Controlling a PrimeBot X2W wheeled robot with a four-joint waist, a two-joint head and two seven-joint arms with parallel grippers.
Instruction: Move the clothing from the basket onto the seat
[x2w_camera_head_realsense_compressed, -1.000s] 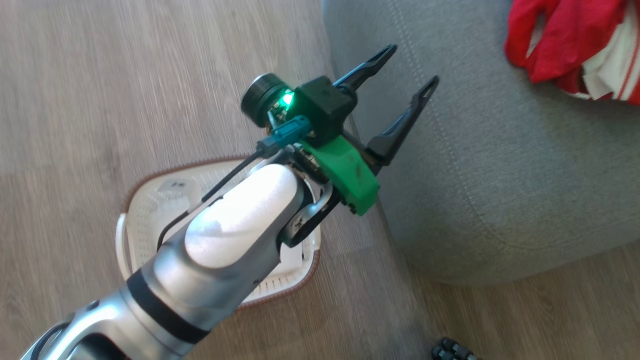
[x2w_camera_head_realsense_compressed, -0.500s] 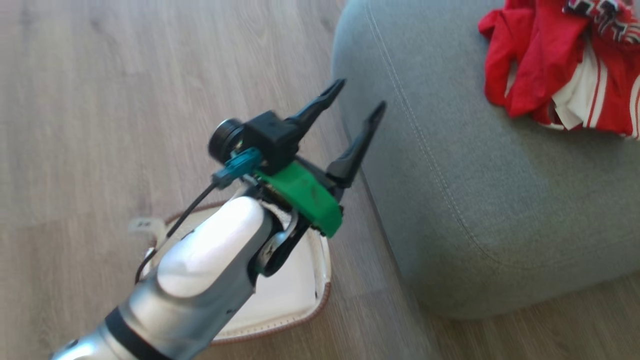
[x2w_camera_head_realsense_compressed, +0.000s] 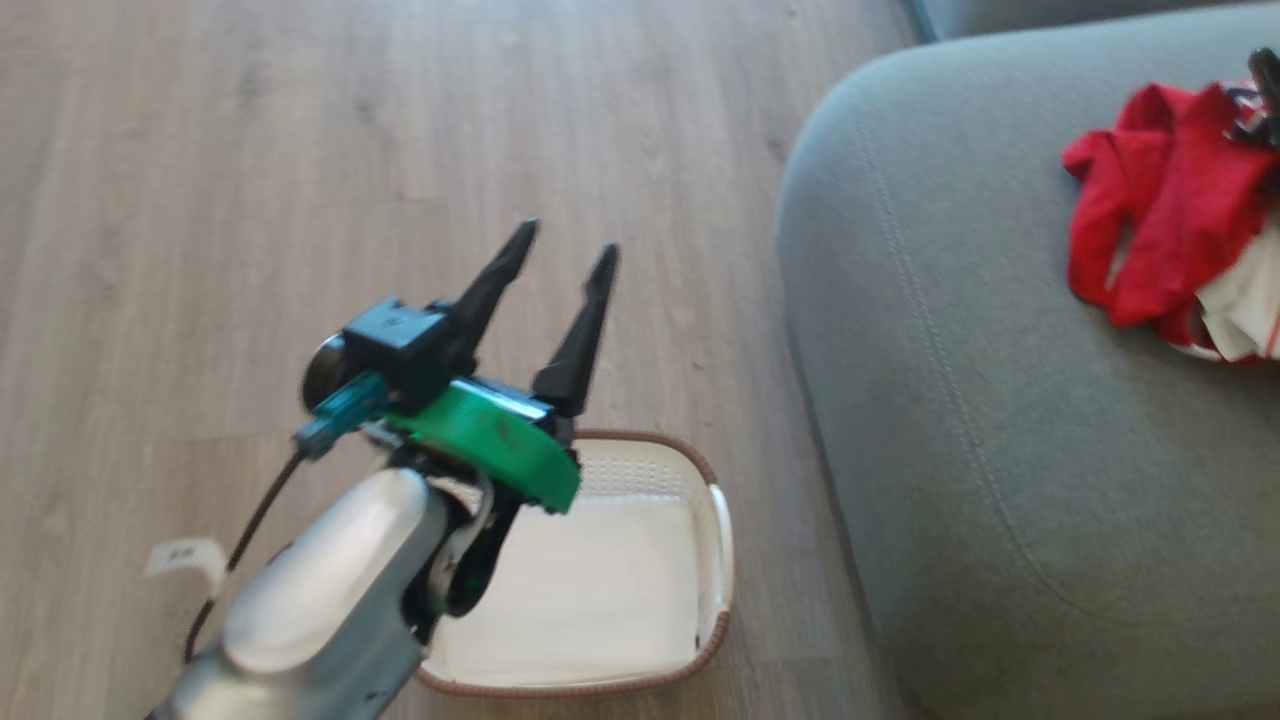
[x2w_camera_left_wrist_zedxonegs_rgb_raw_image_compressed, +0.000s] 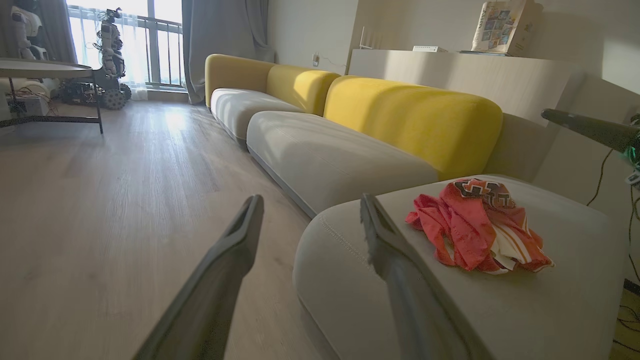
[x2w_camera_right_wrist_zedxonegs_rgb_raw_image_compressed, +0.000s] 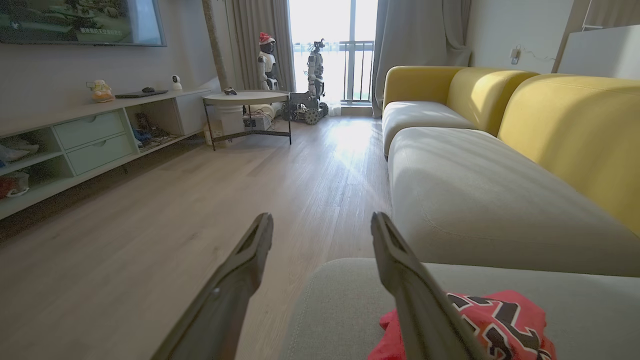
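Backing off seat (x2w_camera_head_realsense_compressed: 1000, 400), L gripper (x2w_camera_head_realsense_compressed: 562, 248) now hangs above floor (x2w_camera_head_realsense_compressed: 250, 150) nr basket (x2w_camera_head_realsense_compressed: 720, 560), fingers apart, empty. R gripper (x2w_camera_right_wrist_zedxonegs_rgb_raw_image_compressed: 320, 220) likewise spread, empty. Basket looks bare w/ clothing (x2w_camera_head_realsense_compressed: 1150, 230) on seat, so task prob. done.

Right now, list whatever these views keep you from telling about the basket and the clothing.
Basket, head view: the left gripper and its forearm cover the left part; whether anything lies there cannot be told.
Clothing, head view: cut off by the right edge.
Clothing, right wrist view: a finger of the right gripper and the bottom edge hide most of it.
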